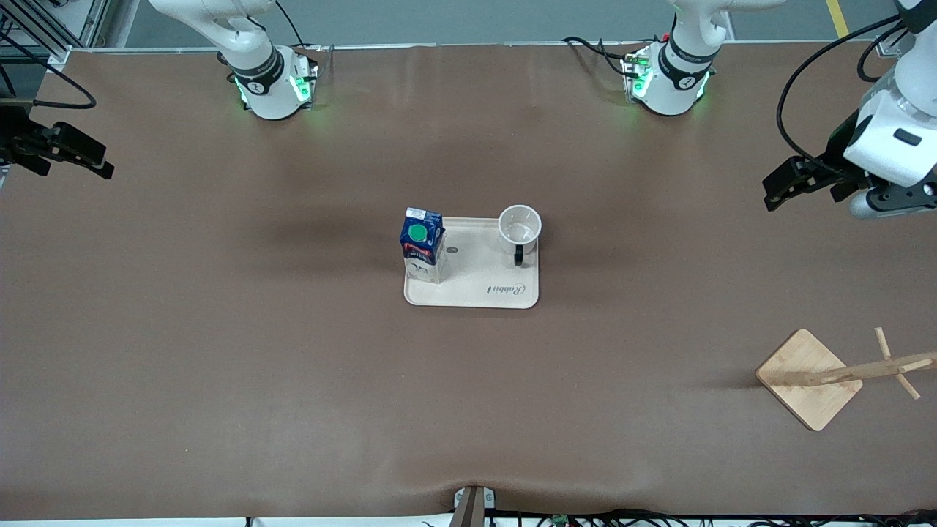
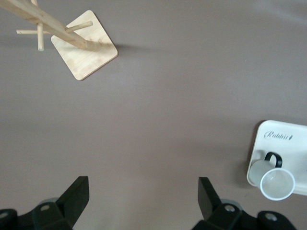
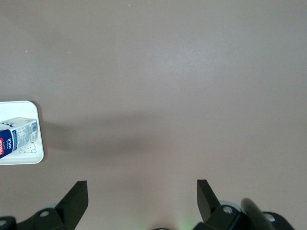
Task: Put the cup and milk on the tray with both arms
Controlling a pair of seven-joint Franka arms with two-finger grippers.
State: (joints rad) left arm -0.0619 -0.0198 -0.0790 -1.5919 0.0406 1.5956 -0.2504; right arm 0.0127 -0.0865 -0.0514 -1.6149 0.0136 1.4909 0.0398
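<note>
Looking from the front, the milk [image 1: 422, 245] and the cup [image 1: 520, 229] both stand on the tray [image 1: 479, 289], mid-counter. In the wrist views, the left gripper [image 2: 144, 199] and right gripper [image 3: 142, 199] hover well apart from the tray, jaws wide and empty

A robotics lab is showing here: two white arms [image 1: 256, 69] are standing bolted to a wide table [image 1: 219, 351] covered in plain brown matting, green lights are glowing at their bases, black cables [image 1: 805, 80] are trailing off the edges, and a bare grey floor is lying at the table's edge.
</note>
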